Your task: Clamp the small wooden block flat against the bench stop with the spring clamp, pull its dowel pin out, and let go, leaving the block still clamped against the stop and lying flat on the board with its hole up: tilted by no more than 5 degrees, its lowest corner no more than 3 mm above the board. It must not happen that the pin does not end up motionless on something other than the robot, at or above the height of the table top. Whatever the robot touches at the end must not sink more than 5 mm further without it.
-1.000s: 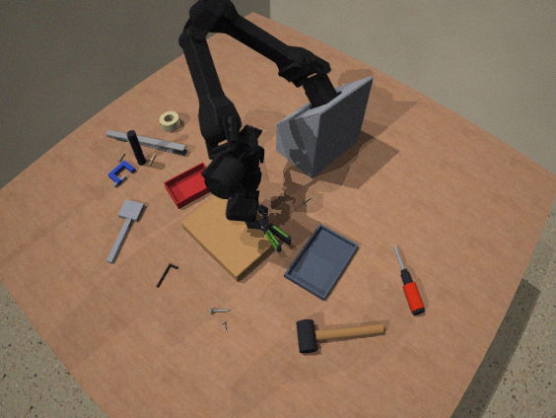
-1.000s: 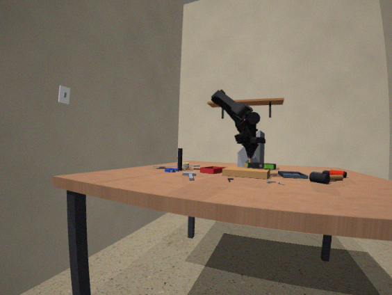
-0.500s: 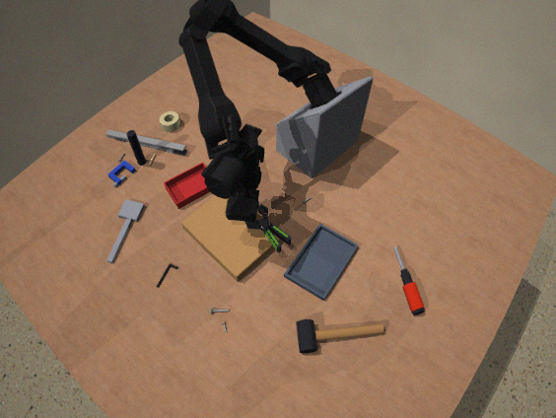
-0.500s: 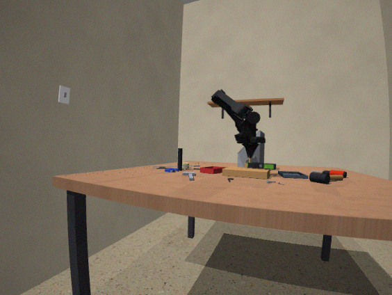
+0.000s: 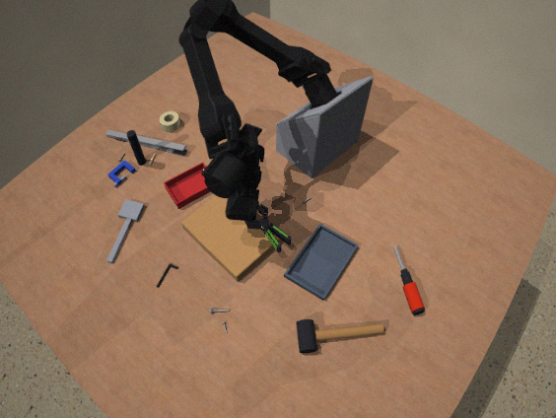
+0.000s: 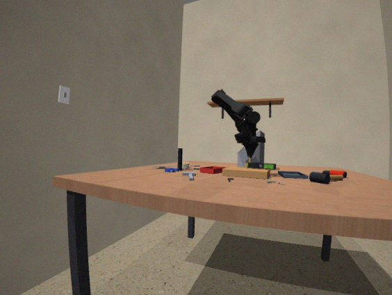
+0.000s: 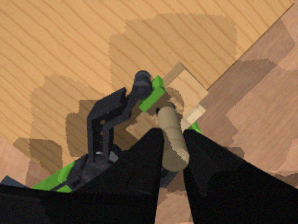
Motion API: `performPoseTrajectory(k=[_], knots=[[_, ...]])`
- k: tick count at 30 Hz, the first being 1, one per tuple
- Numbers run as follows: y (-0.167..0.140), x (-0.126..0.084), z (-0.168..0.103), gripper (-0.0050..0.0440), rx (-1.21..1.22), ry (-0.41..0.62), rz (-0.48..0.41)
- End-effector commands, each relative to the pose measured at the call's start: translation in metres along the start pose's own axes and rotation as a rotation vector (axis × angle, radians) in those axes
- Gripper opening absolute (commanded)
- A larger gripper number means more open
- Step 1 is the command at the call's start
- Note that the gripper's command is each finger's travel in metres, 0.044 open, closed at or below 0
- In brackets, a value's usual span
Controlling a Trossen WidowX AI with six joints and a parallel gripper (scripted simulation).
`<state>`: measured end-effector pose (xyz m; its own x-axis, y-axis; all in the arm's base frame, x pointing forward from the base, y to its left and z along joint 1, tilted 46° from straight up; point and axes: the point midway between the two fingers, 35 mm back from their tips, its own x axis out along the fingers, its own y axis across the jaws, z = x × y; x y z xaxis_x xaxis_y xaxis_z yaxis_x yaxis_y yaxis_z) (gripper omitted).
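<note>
- Hand point(image 7: 172, 144): closed on the dowel pin point(image 7: 172, 135), its two black fingers pinching the pale round shaft from either side in the wrist view.
- Pin: tilted, with its upper part between the fingers and its lower end pointing toward the small wooden block point(image 7: 186, 90). Whether the end is inside the hole cannot be told.
- Block: a small pale piece at the edge of the board point(image 5: 217, 237), near the corner that faces the grey tray point(image 5: 321, 261). Only part of it shows past the pin; its tilt cannot be judged.
- Spring clamp point(image 7: 109, 123): black with green handles point(image 5: 276, 238), lying against the block on the board's edge; the handles stick out over the table point(image 5: 394, 173) toward the grey tray.
- Bench stop: cannot be made out apart from the clamp and block.
- Arm point(image 6: 243, 122): reaches down steeply from its grey pedestal point(image 5: 325, 128), wrist directly over the board's corner.
- Other items on the table, all well apart from the hand: red tray point(image 5: 184, 186) just beside the board, mallet point(image 5: 335, 334), screwdriver point(image 5: 410, 288), blue bracket point(image 5: 119, 173), tape roll point(image 5: 170, 120), hex key point(image 5: 167, 274), loose screws point(image 5: 220, 311).
</note>
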<state>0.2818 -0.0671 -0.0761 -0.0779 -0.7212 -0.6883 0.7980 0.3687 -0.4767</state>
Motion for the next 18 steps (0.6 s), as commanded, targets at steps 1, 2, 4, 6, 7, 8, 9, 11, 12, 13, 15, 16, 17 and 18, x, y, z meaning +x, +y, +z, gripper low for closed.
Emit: performPoseTrajectory(k=[1, 2, 4, 6, 7, 8, 9, 11, 12, 13, 15, 16, 17, 18], knots=[[0.0003, -0.001, 0.0, 0.0, 0.006, 0.003, 0.002], [0.0003, -0.0011, 0.0, 0.0, 0.006, 0.003, 0.002], [0.0003, -0.0014, 0.0, 0.0, 0.006, 0.003, 0.002], [0.0003, -0.0017, 0.0, 0.0, 0.006, 0.003, 0.002], [0.0003, -0.0018, 0.0, 0.0, 0.006, 0.003, 0.002], [0.0003, -0.0019, 0.0, 0.0, 0.006, 0.003, 0.002], [0.0003, -0.002, 0.0, 0.0, 0.006, 0.003, 0.002], [0.0003, -0.0023, 0.0, 0.0, 0.006, 0.003, 0.002], [0.0003, -0.0024, 0.0, 0.0, 0.006, 0.003, 0.002], [0.0003, -0.0026, 0.0, 0.0, 0.006, 0.003, 0.002], [0.0003, -0.0027, 0.0, 0.0, 0.006, 0.003, 0.002], [0.0003, -0.0027, 0.0, 0.0, 0.006, 0.003, 0.002], [0.0003, -0.0028, 0.0, 0.0, 0.006, 0.003, 0.002], [0.0003, -0.003, 0.0, 0.0, 0.006, 0.003, 0.002]])
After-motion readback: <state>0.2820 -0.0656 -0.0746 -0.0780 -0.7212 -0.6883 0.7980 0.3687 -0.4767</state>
